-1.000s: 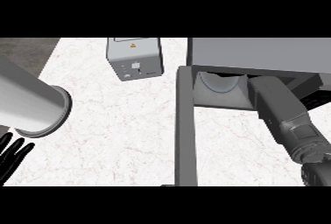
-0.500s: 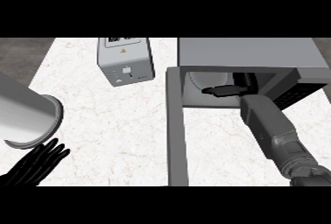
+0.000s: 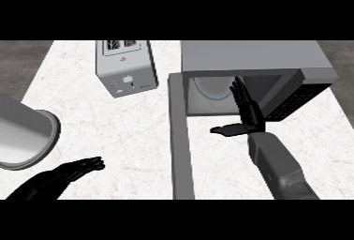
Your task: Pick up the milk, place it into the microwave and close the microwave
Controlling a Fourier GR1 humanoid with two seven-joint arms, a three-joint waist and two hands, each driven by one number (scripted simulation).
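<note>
Head view, looking steeply down on the white speckled stone desk (image 3: pixel 124 136). One grey metal microwave (image 3: pixel 252 77) stands at upper right, its cavity open; its grey door (image 3: pixel 181 154) is swung out and runs as a long bar toward the lower edge. A dark vented control panel (image 3: pixel 294 101) flanks the cavity on the right; no lettering can be read on it. A pale round plate (image 3: pixel 211 89) lies on the cavity's floor.

One grey box-shaped toaster (image 3: pixel 126 65) stands at upper centre, just left of the door. It carries a small orange mark and small white controls on its face, too small to read.

One large grey cylindrical vessel (image 3: pixel 24 136) enters from the left edge.

The right black hand (image 3: pixel 247 112) is at the cavity's mouth, fingers (image 3: pixel 240 91) straight and together, thumb spread to the left, holding nothing. The left black hand (image 3: pixel 59 180) lies low at lower left, fingers relaxed and extended, holding nothing.

The milk cannot be made out in this view. Bare desk lies between toaster, vessel and door, and right of the door.
</note>
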